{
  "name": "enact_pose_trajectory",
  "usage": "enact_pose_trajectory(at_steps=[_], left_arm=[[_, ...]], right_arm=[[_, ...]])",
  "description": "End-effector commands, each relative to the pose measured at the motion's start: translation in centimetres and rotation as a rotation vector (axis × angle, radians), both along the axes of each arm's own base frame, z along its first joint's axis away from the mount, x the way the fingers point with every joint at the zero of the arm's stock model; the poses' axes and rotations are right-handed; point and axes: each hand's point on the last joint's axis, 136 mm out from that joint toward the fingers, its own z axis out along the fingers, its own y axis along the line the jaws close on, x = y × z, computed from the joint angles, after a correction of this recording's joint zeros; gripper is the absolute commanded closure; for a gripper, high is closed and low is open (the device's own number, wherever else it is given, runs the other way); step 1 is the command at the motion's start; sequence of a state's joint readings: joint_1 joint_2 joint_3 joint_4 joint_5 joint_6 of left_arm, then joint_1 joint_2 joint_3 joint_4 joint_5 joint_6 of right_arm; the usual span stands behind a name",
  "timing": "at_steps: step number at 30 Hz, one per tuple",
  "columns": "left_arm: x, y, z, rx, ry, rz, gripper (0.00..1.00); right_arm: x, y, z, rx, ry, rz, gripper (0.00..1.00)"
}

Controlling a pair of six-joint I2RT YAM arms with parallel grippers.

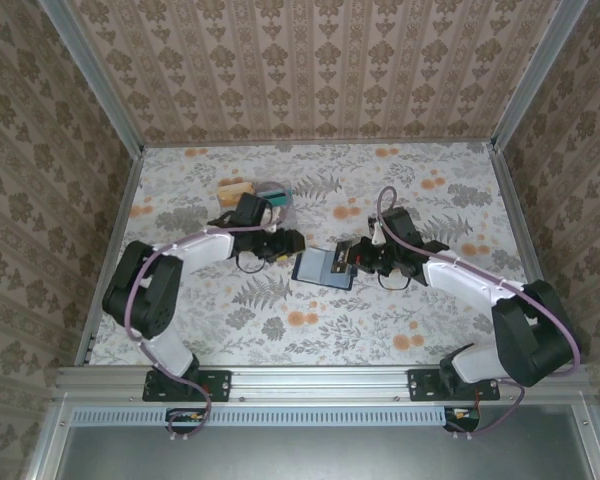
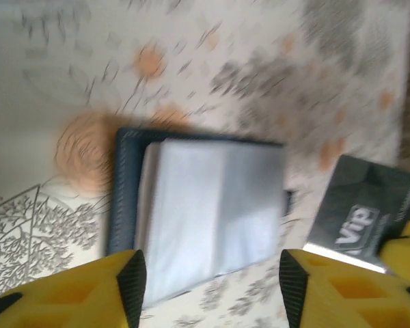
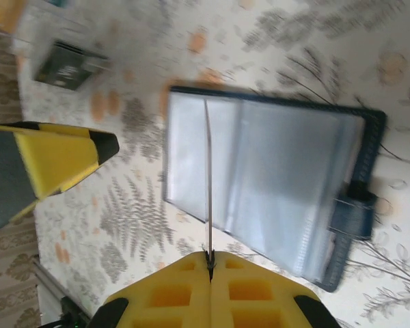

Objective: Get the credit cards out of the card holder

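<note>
Blurrily, left pincer [image 2: 212,279] spread; right pincer [image 3: 210,259] pinches a black card edge-on.

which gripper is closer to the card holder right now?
Right. The right gripper is shut on a black card above the card holder, not touching it. The left gripper stands open by the holder's opposite edge, seemingly not touching.

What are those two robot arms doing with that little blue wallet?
They are emptying cards from the dark navy folding card holder, lying open on the flowery table. The right gripper holds up a black plastic card. The left gripper hovers open over the holder, holding nothing.
</note>
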State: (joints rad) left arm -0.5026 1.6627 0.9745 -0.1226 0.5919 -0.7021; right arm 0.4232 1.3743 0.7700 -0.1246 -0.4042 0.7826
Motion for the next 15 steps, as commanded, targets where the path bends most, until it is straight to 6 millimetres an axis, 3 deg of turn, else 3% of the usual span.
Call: enact_pose_trajectory(at_steps=[1, 5, 8, 10, 15], left_arm=[[1.7, -1.2, 6.6, -0.205, -0.082, 0.017, 0.44], [1.9, -2.1, 10.1, -0.353, -0.103, 0.002, 0.46], [1.7, -2.6, 11.5, -0.423, -0.091, -0.008, 0.49], [2.5, -1.8, 12.4, -0.461, -0.103, 0.007, 0.53], [2.5, -1.3, 13.3, -0.488, -0.123, 0.013, 0.56]], right_arm=[[1.2, 1.1, 4.8, 0.046, -0.151, 0.077, 1.0], [2.4, 2.8, 8.8, 0.139, -0.283, 0.141, 1.0], [3.1, 4.1, 11.5, 0.202, -0.345, 0.191, 1.0], [3.2, 5.0, 13.3, 0.24, -0.367, 0.241, 1.0], [4.6, 6.4, 13.5, 0.282, -0.341, 0.276, 1.0]])
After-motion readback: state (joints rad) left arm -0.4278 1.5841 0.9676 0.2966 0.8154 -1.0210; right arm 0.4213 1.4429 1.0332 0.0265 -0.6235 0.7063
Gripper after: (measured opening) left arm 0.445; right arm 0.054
